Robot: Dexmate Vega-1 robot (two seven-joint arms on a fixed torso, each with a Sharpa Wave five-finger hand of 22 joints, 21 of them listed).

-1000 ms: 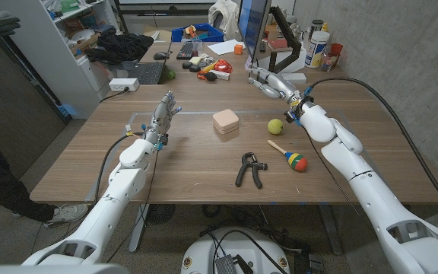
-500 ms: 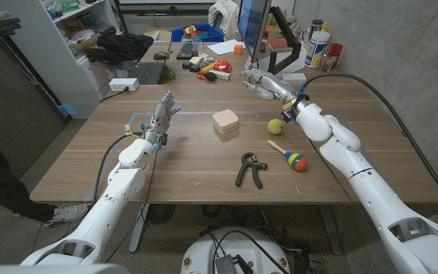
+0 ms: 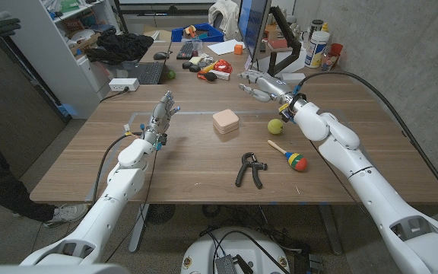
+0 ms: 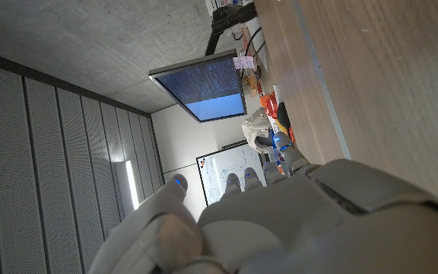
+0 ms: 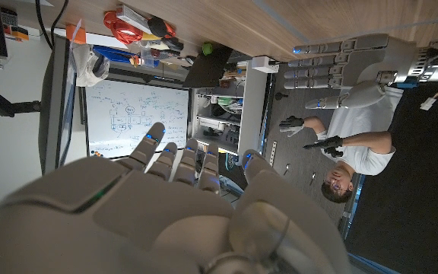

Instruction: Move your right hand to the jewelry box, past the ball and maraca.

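Observation:
The pale pink jewelry box (image 3: 225,122) sits at the table's middle. A yellow-green ball (image 3: 275,125) lies to its right. Nearer the front lies the maraca (image 3: 289,156), with its wooden handle and striped head. My right hand (image 3: 261,84) hovers over the far side of the table, beyond the ball and to the right of the box, fingers stretched out and holding nothing. In the right wrist view my right hand (image 5: 181,205) has its fingers spread. My left hand (image 3: 163,114) stands left of the box, fingers straight and empty, also seen as my left hand (image 4: 280,221).
A black hand-grip exerciser (image 3: 250,169) lies near the front, below the box. A monitor (image 3: 253,23), keyboard (image 3: 185,50), laptop (image 3: 143,72) and small clutter crowd the far edge. Bottles (image 3: 318,46) stand at the far right. A person (image 5: 341,152) is to the left of the table.
My right hand has slid leftward along the far side of the table, from above the ball toward the box. The left hand and the objects have not moved.

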